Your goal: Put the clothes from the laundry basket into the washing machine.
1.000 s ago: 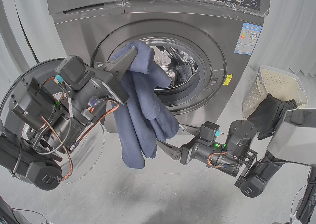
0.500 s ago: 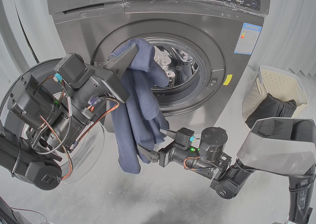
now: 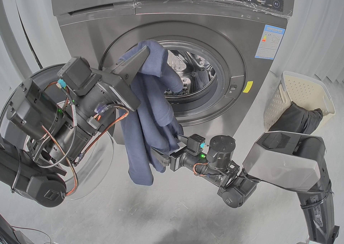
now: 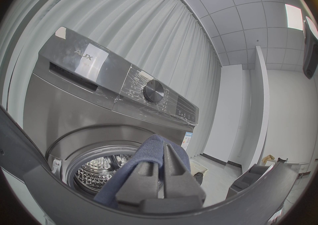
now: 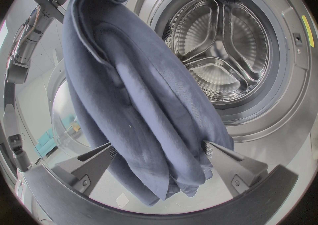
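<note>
1. The blue garment is held up in front of the washing machine. Its top fold is pinched in the left gripper, whose jaws are closed tight on the cloth.
2. The right gripper is set low, with its jaws spread wide either side of the hanging lower part. Nothing is clamped, and pad contact with the cloth cannot be told.
3. Step judged: loading, not finished. The garment hangs outside the drum, across the port's left side.
4. Next move, judged: the tail is to be gathered by the right jaws and lifted over the port lip. The cloth is then fed in and released.
5. The door is swung open to the left. The laundry basket stands right of the machine, with a black garment draped over its rim and not yet loaded.
6. Risk: the long tail may be caught on the lower port rim.
</note>
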Available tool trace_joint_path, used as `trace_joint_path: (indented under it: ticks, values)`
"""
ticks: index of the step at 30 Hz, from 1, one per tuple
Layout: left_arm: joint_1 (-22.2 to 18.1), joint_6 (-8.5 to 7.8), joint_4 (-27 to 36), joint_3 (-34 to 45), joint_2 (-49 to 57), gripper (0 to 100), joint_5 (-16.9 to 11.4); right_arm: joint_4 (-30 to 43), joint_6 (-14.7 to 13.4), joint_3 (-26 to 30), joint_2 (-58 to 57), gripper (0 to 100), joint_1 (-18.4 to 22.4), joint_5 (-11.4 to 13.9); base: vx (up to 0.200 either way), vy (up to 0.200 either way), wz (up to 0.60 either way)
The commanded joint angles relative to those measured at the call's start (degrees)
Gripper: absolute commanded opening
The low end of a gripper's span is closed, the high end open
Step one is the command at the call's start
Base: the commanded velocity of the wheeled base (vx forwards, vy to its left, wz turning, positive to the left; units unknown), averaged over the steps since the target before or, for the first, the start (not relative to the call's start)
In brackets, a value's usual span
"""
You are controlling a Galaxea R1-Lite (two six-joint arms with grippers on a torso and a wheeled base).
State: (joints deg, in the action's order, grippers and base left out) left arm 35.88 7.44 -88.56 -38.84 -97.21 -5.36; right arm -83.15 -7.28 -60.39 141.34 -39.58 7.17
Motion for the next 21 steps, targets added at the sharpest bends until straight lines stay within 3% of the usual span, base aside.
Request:
trace_joint_path:
  ticks: [1,9,10,16,21]
  values:
    - [0.07,0.03,-0.03,-0.01,0.18,0,0.00,-0.17,0.16,-2.36,3.15,100,0.12,0.13,0.000,0.000,0.00]
    - [0.07,0.03,-0.03,-0.01,0.35,0,-0.09,-0.70,0.25,-6.32,5.53,100,-0.93,0.57,0.000,0.000,0.00]
    - [0.16,0.03,-0.03,-0.01,0.35,0,-0.09,-0.78,0.25,-6.40,5.62,0,-0.93,0.48,0.000,0.000,0.00]
    - [0.33,0.12,-0.03,-0.01,0.35,0,-0.09,-1.22,-0.11,-4.47,4.56,0,-0.14,0.13,0.000,0.000,0.00]
    - [-0.37,0.21,-0.03,0.17,-0.09,0,0.00,-2.63,-0.11,4.23,-2.21,0,3.02,-0.66,0.000,0.000,0.00]
